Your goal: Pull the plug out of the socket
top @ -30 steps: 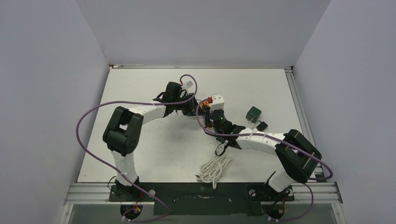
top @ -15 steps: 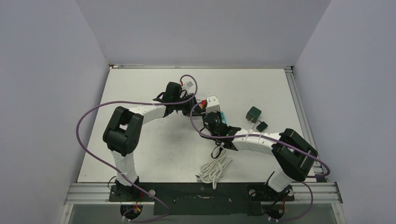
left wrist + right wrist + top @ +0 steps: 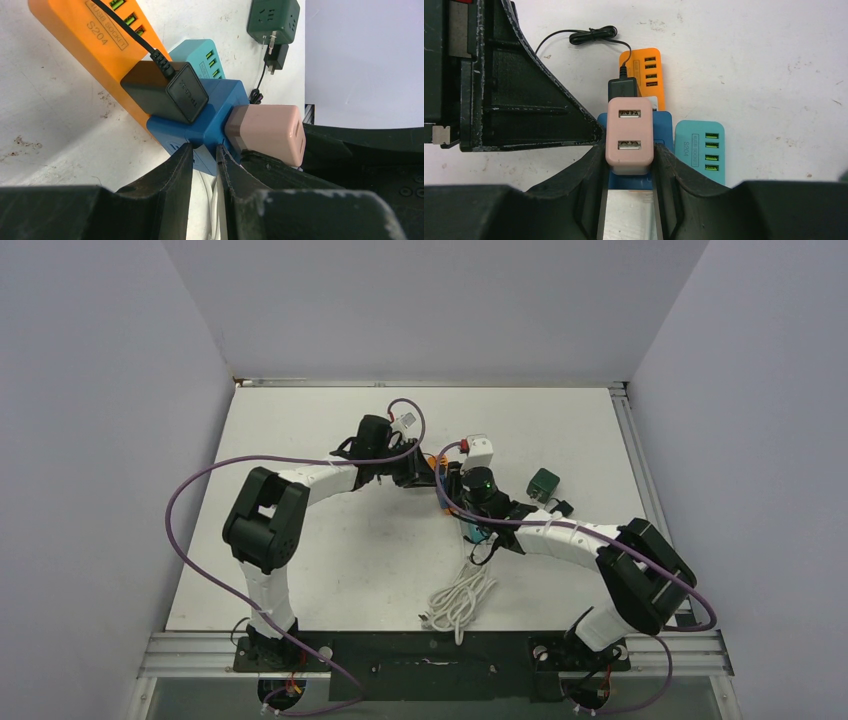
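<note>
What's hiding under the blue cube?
The orange power strip runs beneath the blue cube. Where the two join is covered by the cube, so it cannot be seen.

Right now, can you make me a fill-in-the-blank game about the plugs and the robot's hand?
1. The right gripper squeezes the ____ top of the blue plug.
2. The blue plug sits on the ____ power strip.
3. A ____ charger with a thin wire is stuck into the blue plug.
4. The teal power strip shows ____ green slots.
Missing words: pink, orange, black, four.
</note>
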{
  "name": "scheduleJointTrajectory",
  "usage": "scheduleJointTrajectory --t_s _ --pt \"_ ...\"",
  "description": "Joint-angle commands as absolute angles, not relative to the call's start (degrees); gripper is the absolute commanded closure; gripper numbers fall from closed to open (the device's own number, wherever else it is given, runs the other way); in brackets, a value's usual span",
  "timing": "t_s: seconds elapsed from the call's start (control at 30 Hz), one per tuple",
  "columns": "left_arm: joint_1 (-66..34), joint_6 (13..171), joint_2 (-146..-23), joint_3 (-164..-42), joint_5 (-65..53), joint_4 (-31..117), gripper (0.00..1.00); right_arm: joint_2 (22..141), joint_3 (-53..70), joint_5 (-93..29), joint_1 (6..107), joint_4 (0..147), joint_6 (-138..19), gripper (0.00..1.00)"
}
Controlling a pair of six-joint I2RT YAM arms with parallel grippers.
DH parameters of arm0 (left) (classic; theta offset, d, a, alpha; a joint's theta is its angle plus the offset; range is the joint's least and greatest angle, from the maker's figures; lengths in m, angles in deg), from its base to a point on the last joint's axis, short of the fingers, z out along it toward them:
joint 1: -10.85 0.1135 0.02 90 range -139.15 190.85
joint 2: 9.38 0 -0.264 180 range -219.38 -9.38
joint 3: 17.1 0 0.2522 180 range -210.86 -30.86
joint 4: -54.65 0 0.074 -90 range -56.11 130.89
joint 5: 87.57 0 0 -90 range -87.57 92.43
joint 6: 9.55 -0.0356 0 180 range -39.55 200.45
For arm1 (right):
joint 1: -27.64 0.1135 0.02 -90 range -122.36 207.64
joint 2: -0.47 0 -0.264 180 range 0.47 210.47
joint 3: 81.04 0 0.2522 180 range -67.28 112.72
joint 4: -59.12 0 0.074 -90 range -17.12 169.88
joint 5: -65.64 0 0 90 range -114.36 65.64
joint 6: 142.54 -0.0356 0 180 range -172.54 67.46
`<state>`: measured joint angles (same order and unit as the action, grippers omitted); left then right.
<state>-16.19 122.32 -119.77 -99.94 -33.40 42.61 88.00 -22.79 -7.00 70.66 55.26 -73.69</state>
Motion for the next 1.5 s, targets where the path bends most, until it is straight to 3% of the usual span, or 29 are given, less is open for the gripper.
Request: scheduleJointTrajectory --t_s 0.0,0.5,1.03,1.47 --pt "-17.4 118.7 -123.8 -97.5 -28.3 32.3 0.82 86.5 -23.8 -10.3 68.0 52.3 -76.6 0.95" --pt "-17.4 118.6 -124.0 -97.7 -28.3 32.2 0.82 86.4 -23.6 -7.4 69.5 52.7 -74.9 0.95" --pt "-17.4 118.6 -124.2 -97.7 -28.5 32.1 0.82 90.3 -19.1 9.2 80.0 55.4 -66.4 0.95" --pt "-17.6 118.5 -124.3 -97.7 -28.4 32.0 0.82 87.3 -21.1 2.8 77.4 54.1 -70.7 0.95"
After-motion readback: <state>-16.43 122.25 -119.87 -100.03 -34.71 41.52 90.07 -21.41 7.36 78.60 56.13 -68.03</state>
